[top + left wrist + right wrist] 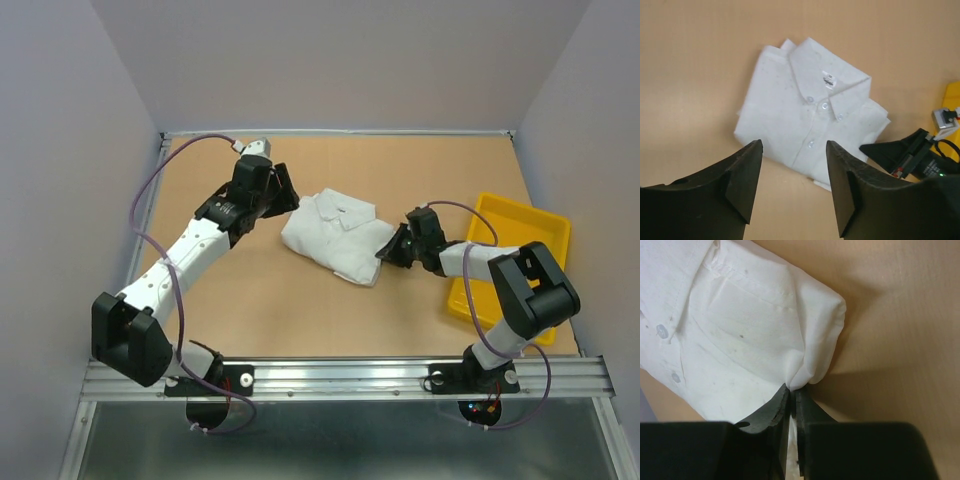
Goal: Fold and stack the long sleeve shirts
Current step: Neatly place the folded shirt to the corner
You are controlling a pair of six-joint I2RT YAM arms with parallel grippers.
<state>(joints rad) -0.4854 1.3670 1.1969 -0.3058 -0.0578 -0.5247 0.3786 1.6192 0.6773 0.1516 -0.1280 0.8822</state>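
A folded white long sleeve shirt (335, 234) lies collar-up in the middle of the table. It also shows in the left wrist view (810, 107) and in the right wrist view (740, 330). My right gripper (392, 248) is shut on the shirt's right edge, pinching a fold of fabric between its fingertips (793, 392). My left gripper (291, 194) is open and empty, just left of the shirt's collar end, held well above the table.
A yellow tray (548, 238) stands at the right edge of the table, behind my right arm. The enclosure's walls close in the table at the back and both sides.
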